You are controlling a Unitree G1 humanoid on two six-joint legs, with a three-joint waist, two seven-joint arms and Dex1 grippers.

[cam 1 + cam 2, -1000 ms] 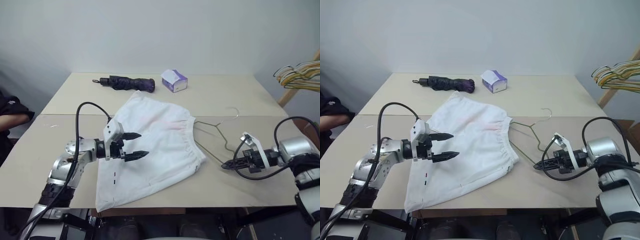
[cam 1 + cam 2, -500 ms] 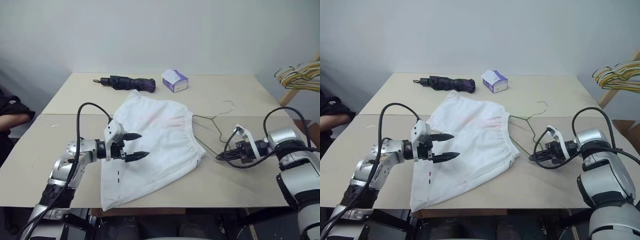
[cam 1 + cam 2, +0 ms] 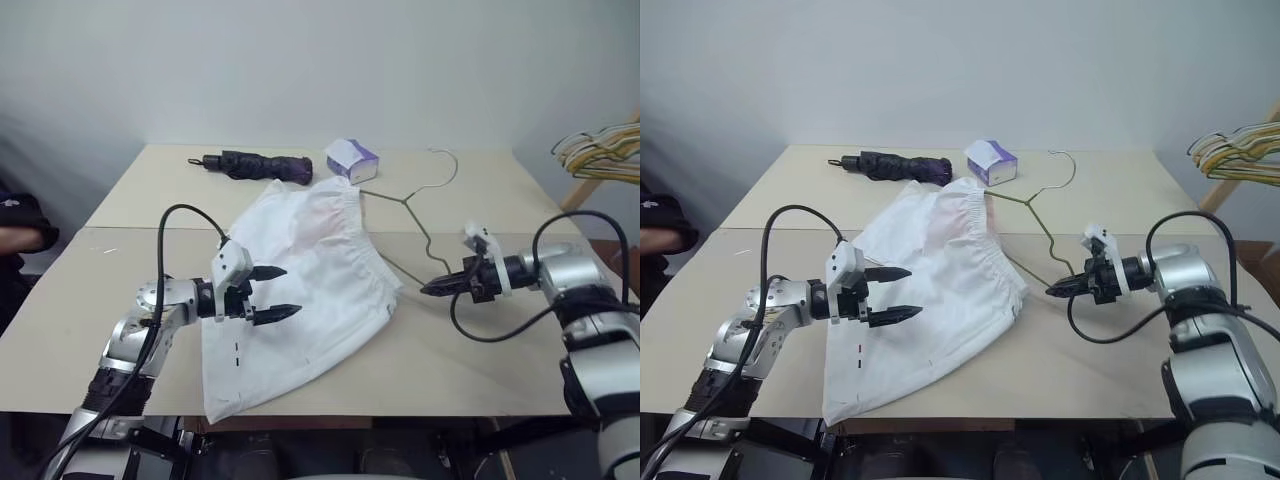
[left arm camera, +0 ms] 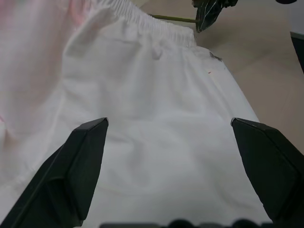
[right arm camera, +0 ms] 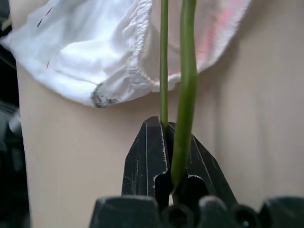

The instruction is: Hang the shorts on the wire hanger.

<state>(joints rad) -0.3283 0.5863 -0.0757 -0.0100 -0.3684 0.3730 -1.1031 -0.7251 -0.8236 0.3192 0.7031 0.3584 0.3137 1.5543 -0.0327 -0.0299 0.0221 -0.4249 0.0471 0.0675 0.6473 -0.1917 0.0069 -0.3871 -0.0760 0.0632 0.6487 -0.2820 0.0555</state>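
Note:
The white shorts [image 3: 310, 270] lie across the middle of the table, with the gathered waistband raised at the far end and a reddish patch showing inside. One end of the wire hanger [image 3: 418, 225] is inside the waistband, and its hook points up toward the far side. My right gripper [image 3: 430, 288] is shut on the hanger's near corner, to the right of the shorts; the wire [image 5: 186, 71] runs out from between its fingers. My left gripper [image 3: 272, 292] is open just above the shorts' left half, with the cloth [image 4: 156, 95] showing between its fingers.
A folded dark umbrella [image 3: 255, 165] and a white-purple tissue box [image 3: 351, 160] lie at the far side of the table [image 3: 500, 350]. A bunch of coloured hangers [image 3: 600, 150] hangs at the right edge. A person's dark sleeve [image 3: 20, 215] shows at the far left.
My right gripper rose, moved left and rolled with the hanger. The hanger tipped up, its hook swung toward the far side, and it lifted the waistband. The left gripper stayed still.

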